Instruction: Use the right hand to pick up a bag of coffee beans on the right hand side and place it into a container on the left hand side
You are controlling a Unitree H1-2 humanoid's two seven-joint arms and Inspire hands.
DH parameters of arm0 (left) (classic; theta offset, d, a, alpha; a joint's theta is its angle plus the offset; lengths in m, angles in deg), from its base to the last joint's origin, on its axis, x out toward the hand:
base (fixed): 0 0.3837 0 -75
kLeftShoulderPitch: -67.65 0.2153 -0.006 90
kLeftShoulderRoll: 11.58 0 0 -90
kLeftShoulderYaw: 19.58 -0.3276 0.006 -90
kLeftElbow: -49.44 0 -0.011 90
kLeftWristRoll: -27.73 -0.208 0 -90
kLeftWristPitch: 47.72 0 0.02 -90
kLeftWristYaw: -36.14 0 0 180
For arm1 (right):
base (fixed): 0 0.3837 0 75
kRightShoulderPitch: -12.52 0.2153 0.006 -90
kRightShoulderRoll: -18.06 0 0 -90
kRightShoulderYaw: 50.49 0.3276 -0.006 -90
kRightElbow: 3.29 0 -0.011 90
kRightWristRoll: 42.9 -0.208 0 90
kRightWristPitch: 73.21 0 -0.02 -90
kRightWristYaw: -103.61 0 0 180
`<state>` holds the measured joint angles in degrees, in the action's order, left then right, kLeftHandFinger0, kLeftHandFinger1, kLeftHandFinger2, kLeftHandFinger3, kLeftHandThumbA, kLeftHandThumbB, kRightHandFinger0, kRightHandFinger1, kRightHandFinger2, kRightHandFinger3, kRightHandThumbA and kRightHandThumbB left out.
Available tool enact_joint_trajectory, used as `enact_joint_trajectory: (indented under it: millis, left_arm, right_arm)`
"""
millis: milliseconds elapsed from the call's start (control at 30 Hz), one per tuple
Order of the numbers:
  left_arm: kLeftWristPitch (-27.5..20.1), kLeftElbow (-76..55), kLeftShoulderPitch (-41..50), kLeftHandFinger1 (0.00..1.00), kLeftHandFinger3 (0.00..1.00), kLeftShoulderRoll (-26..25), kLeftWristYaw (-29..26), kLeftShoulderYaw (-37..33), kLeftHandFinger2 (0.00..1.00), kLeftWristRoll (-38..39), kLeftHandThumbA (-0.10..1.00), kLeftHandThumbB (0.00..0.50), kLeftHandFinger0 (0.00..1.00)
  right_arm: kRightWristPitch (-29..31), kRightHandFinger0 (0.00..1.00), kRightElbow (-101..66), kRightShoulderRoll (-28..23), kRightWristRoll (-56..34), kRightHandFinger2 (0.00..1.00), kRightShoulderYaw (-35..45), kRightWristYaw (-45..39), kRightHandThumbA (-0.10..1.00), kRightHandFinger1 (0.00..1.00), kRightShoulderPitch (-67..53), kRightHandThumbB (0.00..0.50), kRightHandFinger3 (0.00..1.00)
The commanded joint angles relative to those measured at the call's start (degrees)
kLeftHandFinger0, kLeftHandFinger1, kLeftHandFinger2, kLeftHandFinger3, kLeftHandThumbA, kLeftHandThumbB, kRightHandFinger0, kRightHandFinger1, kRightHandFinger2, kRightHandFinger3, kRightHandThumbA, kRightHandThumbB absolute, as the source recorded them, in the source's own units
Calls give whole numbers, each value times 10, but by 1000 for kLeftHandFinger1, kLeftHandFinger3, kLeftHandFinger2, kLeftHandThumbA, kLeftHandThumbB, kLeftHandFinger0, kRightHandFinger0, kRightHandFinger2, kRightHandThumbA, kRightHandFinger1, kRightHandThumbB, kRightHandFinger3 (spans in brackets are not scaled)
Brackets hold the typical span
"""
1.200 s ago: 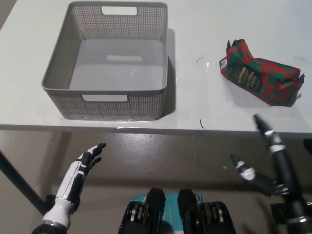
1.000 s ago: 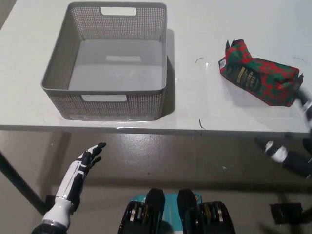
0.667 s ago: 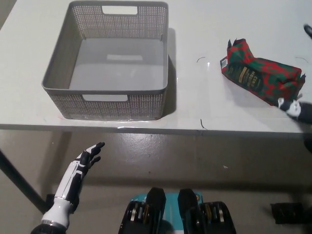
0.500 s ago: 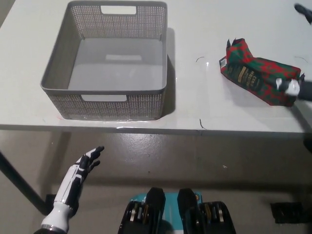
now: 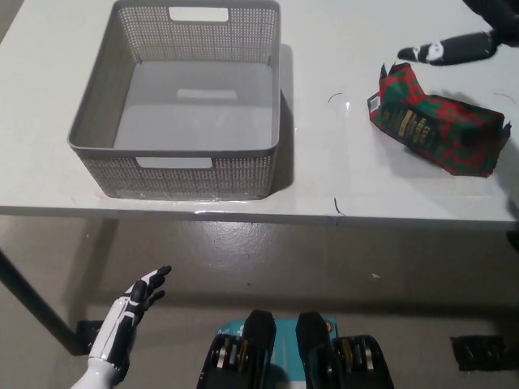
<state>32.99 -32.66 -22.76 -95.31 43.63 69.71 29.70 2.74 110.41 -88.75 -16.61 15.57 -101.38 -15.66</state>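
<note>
A: Surface?
B: White table (image 5: 324, 170), smooth and glossy, with faint pen-like marks. Grey-brown floor below its front edge.

A: Things on it?
B: Grey basket (image 5: 97, 113) on the left, mesh plastic walls, cut-out handles, smooth floor, nothing inside. Bag (image 5: 434, 121) on the right, crinkled red-and-green foil with a dark label, lying flat on its side.

A: Hands?
B: Right hand (image 5: 454, 44) is above the table at the top right, just behind the bag; a finger (image 5: 430, 51) points left. Not touching the bag, holding nothing; most of the hand is out of frame. Left hand (image 5: 130, 312) is just in front of the table edge, at about table height, fingers apart, holding nothing.

A: Change since earlier?
B: Right hand has risen from in front of the table edge to beyond the bag. Bag and basket unmoved.
</note>
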Motion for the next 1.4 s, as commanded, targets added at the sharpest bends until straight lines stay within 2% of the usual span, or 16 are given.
enact_joint_trajectory:
  millis: [0, 400, 467, 600, 867, 1167, 1367]
  left_arm:
    - [-31, -28, 4, 1000, 1000, 1, 13, -5, 1000, 11, 1000, 242, 1000]
    - [-29, -31, 3, 1000, 1000, -2, 12, -6, 1000, 2, 1000, 245, 1000]
    - [-30, -29, 4, 1000, 1000, -1, 14, -6, 1000, 4, 1000, 251, 1000]
    - [-29, -29, 5, 1000, 1000, 0, 15, -5, 1000, 5, 1000, 259, 1000]
    - [-32, -29, 5, 1000, 1000, -1, 17, -5, 1000, 5, 1000, 249, 1000]
    - [-28, -27, -6, 1000, 1000, -6, 20, -8, 1000, -1, 1000, 241, 1000]
    - [-23, -25, -9, 1000, 1000, -5, 17, -7, 1000, -3, 1000, 245, 1000]
  right_arm:
    - [-11, 1000, 157, 17, 64, 1000, -52, -55, 921, 1000, 138, 500, 1000]
    - [24, 1000, 368, 65, 86, 1000, -120, -24, 914, 1000, 190, 500, 1000]
    - [24, 1000, 392, 71, 79, 1000, -117, -20, 860, 1000, 191, 500, 1000]
    - [47, 1000, 427, 74, 98, 1000, -138, -15, 898, 1000, 193, 500, 1000]
    - [60, 1000, 455, 70, 97, 1000, -138, -3, 804, 1000, 178, 500, 1000]
    - [55, 1000, 436, 56, 86, 1000, -116, -16, 870, 1000, 165, 489, 1000]
    - [64, 1000, 432, 48, 74, 1000, -96, -35, 940, 1000, 189, 500, 1000]
